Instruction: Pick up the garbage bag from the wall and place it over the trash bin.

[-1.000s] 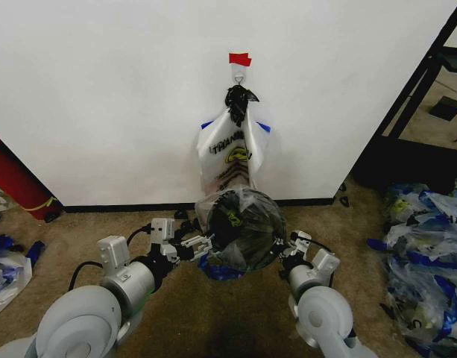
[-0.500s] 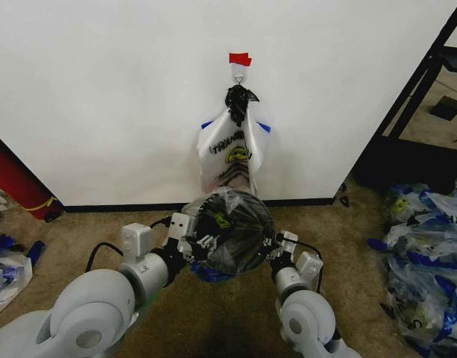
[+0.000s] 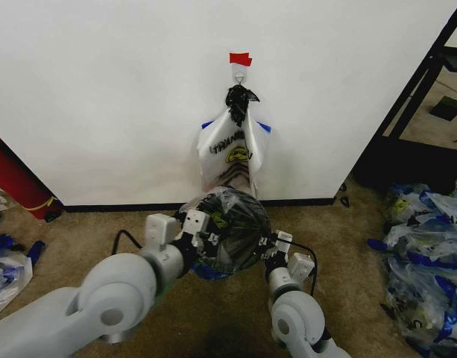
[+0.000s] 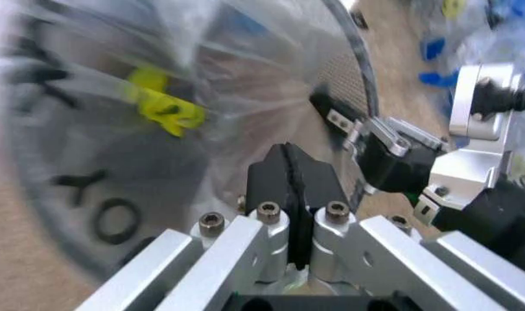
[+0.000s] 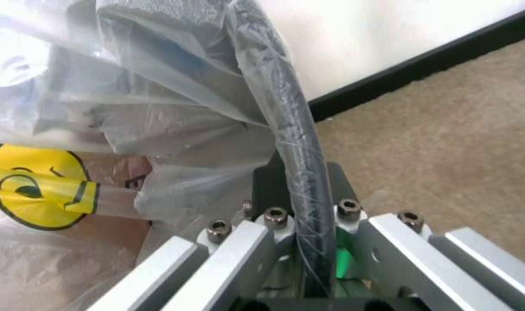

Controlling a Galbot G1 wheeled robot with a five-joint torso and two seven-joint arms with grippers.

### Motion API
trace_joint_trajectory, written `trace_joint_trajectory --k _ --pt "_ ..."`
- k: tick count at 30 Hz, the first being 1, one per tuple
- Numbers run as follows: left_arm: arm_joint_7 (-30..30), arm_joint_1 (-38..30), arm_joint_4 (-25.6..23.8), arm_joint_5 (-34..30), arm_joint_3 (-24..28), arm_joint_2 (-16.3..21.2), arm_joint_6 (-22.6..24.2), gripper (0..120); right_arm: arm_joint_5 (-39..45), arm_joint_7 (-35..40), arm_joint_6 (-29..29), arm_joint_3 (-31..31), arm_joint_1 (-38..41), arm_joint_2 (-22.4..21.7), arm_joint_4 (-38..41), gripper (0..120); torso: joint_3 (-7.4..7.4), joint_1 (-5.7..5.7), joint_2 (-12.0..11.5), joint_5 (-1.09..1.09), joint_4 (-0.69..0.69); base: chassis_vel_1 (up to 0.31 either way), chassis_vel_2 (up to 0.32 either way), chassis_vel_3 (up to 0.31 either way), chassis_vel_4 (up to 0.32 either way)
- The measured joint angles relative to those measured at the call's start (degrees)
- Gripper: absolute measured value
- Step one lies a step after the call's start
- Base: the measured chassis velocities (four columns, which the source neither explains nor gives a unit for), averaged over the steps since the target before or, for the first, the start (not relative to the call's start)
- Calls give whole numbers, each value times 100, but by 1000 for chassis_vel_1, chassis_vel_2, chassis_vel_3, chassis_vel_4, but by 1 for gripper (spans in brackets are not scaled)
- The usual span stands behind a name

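A: Where's the garbage bag (image 3: pixel 229 233)?
B: Draped over the trash bin (image 3: pixel 239 253), stretched across the bin's mouth. The bin stands on the carpet just in front of the wall (image 3: pixel 109 89), below the hook. Yellow smiley print shows through the film on the bin's left side.

A: Left tool (image 4: pixel 288 173)?
B: Over the bin's mouth, inside the left rim. Jaws pressed together, no gap visible. In the left wrist view the bag film lies right behind the pads, but I can't confirm plastic is pinched between them. The other arm's tool is visible across the bin from there.

A: Right tool (image 5: pixel 301 194)?
B: At the bin's right rim. Fingers straddle the black rim, which runs between them with the bag film wrapped over it. Clamped on rim plus film, as far as the right wrist view shows.

A: Anything on the wall?
B: Red tape strip (image 3: pixel 240 58) above the hook, a black knotted bag (image 3: pixel 238 101) hanging from it, and a white bag with black lettering (image 3: pixel 229 153) under that, directly above the bin. Black baseboard (image 3: pixel 124 206) runs behind the bin.

A: Surroundings?
B: Heap of clear-and-blue bags (image 3: pixel 429 246) on the carpet well right of the bin. Red object (image 3: pixel 16 179) leaning at the wall far left of it.
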Motion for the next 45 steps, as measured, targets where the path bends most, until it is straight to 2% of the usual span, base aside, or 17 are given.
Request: trace_joint_trajectory --k 5,6,11,17,18,24,31,40,45 --pt "-261 -442 647 76 558 -439 3 0 -85 1 24 12 -26 68 1 0 0 0 0 2 7 0 0 0 0" --pt "-261 -442 647 76 558 -439 3 0 -85 1 24 12 -26 68 1 0 0 0 0 2 7 0 0 0 0" --pt "-478 -700 1264 282 887 -713 -2 0 -101 0 46 15 -29 92 -14 0 0 0 0 3 4 0 0 0 0" --pt "-594 -815 1617 424 1103 -866 -27 0 -108 -2 47 9 -15 97 -27 0 0 0 0 3 4 0 0 0 0" --pt "-631 -829 1795 487 1217 -984 -62 0 -110 -3 48 7 8 100 -38 0 -1 0 0 2 5 0 0 0 0" --pt "-712 -931 2009 519 1348 -1214 -82 0 -126 -10 54 1 10 99 -56 0 0 0 0 3 4 0 0 0 0" --pt "-810 -1090 2571 638 1569 -1661 -99 0 -147 -29 80 -26 4 102 -59 0 -1 0 0 2 4 0 0 0 0" --pt "-843 -1178 3078 750 1675 -1848 -116 0 -139 -36 87 -53 -19 78 -41 0 0 0 0 2 4 0 0 0 0" --pt "-865 -1183 3205 787 1711 -1884 -117 0 -135 -36 87 -67 -28 81 -21 0 -1 0 0 2 4 0 0 0 0"
